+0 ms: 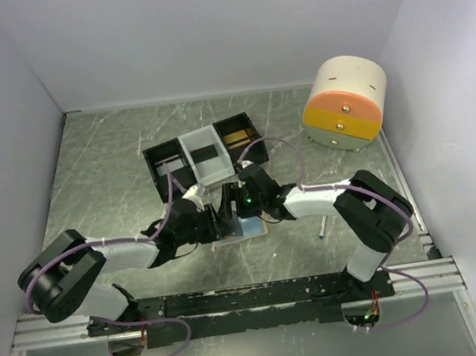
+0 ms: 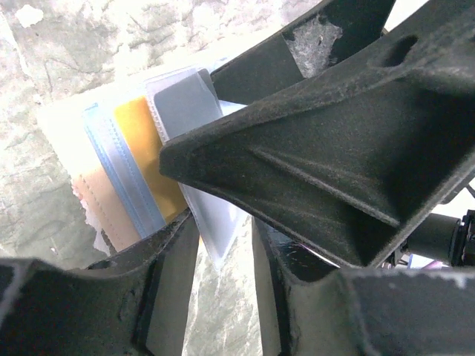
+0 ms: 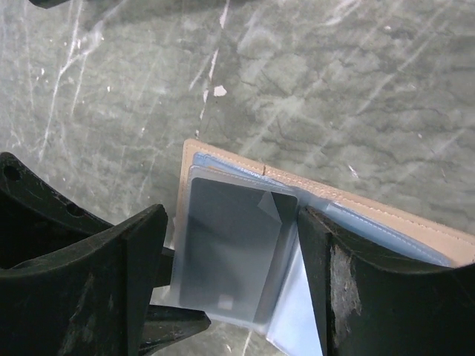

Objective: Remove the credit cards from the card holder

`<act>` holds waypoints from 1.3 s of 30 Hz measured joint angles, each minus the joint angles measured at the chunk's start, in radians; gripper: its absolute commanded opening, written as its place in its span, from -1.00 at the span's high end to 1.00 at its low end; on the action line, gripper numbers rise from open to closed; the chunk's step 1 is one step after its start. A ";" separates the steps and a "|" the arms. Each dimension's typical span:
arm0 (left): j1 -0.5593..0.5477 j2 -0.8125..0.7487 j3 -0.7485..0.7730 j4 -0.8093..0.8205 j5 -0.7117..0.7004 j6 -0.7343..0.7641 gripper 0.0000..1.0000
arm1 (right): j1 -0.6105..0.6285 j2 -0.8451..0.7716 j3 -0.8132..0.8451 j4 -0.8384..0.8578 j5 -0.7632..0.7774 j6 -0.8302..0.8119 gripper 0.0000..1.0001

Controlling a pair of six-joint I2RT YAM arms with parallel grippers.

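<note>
Top external first: got the card holder [image 1: 252, 226] lying open and flat on the greenish marble-look table [image 1: 106, 178], in the near half, a bit closer in than the black-and-white tray [image 1: 200, 133], right between the two wrists. Mostly buried under them, so no reading its long axis from above. From the right wrist: seeing its stitched tan edge slanting from upper left down to the right, pale blue lining, and floppy clear plastic sleeves [image 3: 288, 319] fanned out below it, a flat grey card [image 3: 234, 252] in the top one. On the left wrist view, also catching an orange card [image 2: 141, 141] one sleeve over. Got the left arm [image 1: 120, 250] and right arm [image 1: 328, 197] folded low, elbows out, forearms angled inward over it. Got the right gripper [image 3: 234, 222] spread wide, matte black fingers straddling the grey card's sleeve; can't tell about real contact. Reading the left gripper [image 2: 221, 256] as parted too, bare table in the gap, a sleeve corner poking between the tips.
</note>
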 measured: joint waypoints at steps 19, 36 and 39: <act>-0.012 0.076 0.099 0.002 0.094 0.039 -0.14 | -0.032 -0.206 -0.078 -0.194 0.148 0.021 -0.50; -0.072 0.163 0.200 0.004 0.144 0.098 -0.39 | -0.062 -0.354 -0.151 -0.257 0.268 0.083 -0.46; -0.074 0.163 0.201 0.003 0.149 0.106 -0.46 | -0.063 -0.357 -0.151 -0.258 0.267 0.087 -0.46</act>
